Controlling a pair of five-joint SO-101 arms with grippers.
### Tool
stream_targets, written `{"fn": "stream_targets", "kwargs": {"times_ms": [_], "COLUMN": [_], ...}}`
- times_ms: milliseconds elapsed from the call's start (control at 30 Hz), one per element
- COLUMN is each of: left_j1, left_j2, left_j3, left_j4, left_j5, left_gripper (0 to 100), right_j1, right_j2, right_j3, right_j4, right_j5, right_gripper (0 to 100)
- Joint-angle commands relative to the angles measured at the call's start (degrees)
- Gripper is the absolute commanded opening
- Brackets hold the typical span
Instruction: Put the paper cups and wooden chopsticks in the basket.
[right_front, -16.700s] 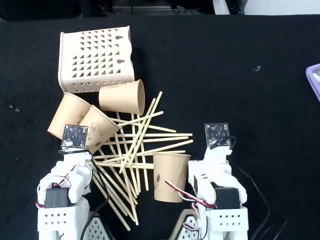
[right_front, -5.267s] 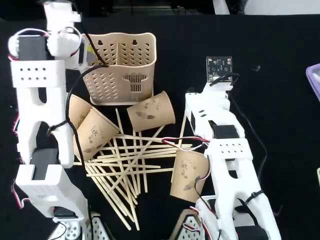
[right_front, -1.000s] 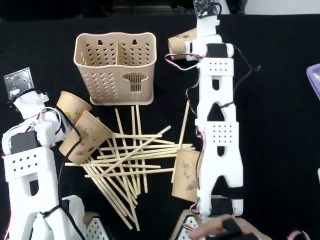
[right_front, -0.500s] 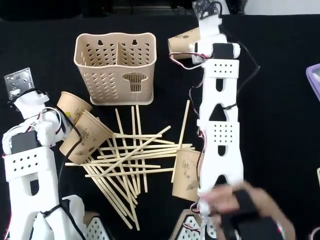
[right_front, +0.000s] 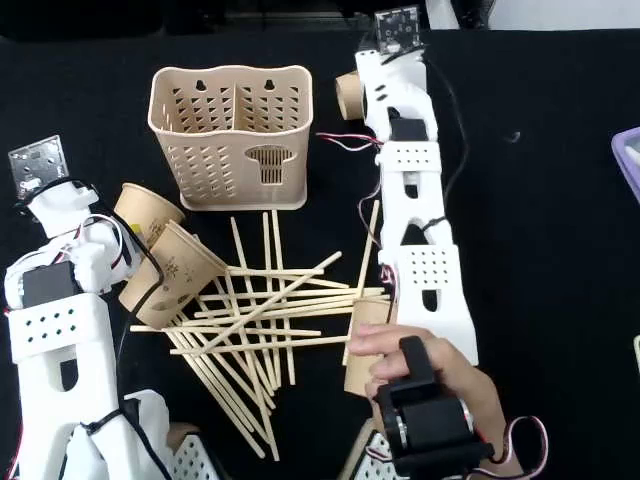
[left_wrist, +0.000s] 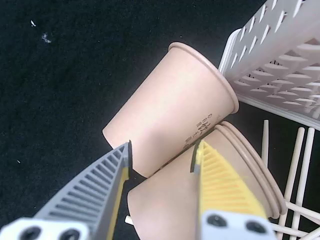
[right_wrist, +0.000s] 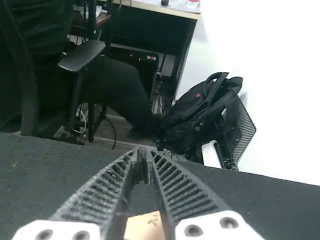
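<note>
Right pincer (right_wrist: 143, 153) is shut and empty near a paper cup (right_front: 348, 95) beside the basket (right_front: 230, 130).

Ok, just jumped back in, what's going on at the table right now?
The right tool is shut and empty, held out past a paper cup beside the basket, while a person's hand rests on that arm's base. The left tool hangs open over two lying cups. The chopsticks and another cup lie on the table.
</note>
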Motion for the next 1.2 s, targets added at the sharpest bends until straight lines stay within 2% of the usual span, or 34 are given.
{"fn": "stream_targets", "kwargs": {"times_ms": [0, 133, 233, 467, 867, 1000, 1167], "left_j1": [-0.48, -0.48, -0.48, -0.48, -0.48, -0.48, -0.48], "left_j2": [-0.97, -1.05, -1.05, -1.23, -1.41, -1.41, -1.41], "left_j3": [-0.66, -0.66, -0.66, -0.66, -0.66, -0.66, -0.66], "left_j4": [-0.79, -0.79, -0.79, -0.79, -0.79, -0.79, -0.79], "left_j5": [0.44, 0.44, 0.44, 0.44, 0.44, 0.44, 0.44], "left_gripper": [22, 22, 22, 22, 22, 22, 22], "right_j1": [-0.26, 1.49, 2.02, 2.11, 2.55, 2.81, 2.81], "right_j2": [-1.01, -0.84, -1.19, -0.92, -16.40, -23.25, -19.56], "right_j3": [0.84, 3.21, 2.42, -14.02, -13.85, -13.76, -13.05], "right_j4": [-2.55, -1.93, 4.13, 34.20, 70.24, 71.91, 58.81], "right_j5": [-0.53, -0.53, -0.53, -0.53, -0.53, -0.53, -0.97], "right_gripper": [1.3, 1.3, 1.3, 1.4, 1.5, 1.5, 1.5]}}
